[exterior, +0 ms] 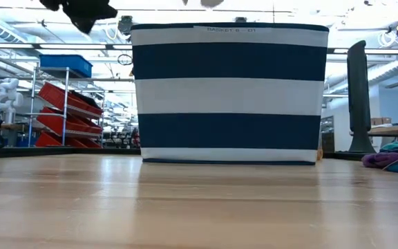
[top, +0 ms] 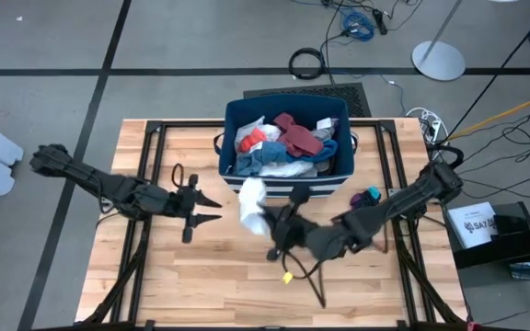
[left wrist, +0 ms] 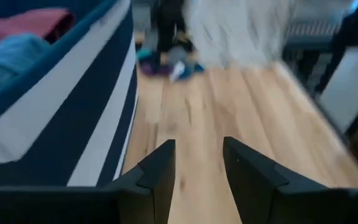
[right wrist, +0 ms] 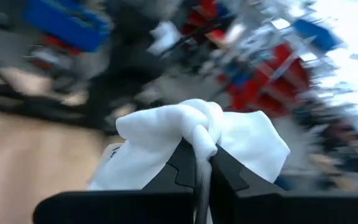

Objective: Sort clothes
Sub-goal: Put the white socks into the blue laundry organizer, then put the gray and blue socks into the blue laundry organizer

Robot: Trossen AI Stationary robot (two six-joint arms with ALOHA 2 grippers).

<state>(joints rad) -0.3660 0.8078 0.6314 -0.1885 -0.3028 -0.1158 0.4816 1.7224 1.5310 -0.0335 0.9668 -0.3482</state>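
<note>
The right gripper [right wrist: 201,171] is clamping a white garment [top: 250,202] above the tabletop [top: 228,276] just in front of the bin [top: 288,138], likely to set it apart, while the left gripper [top: 212,208] is waiting with fingers apart.

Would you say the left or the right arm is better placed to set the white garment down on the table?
Probably the right: the right gripper is shut on the white garment, just in front of the bin. The left gripper hangs open and empty.
</note>
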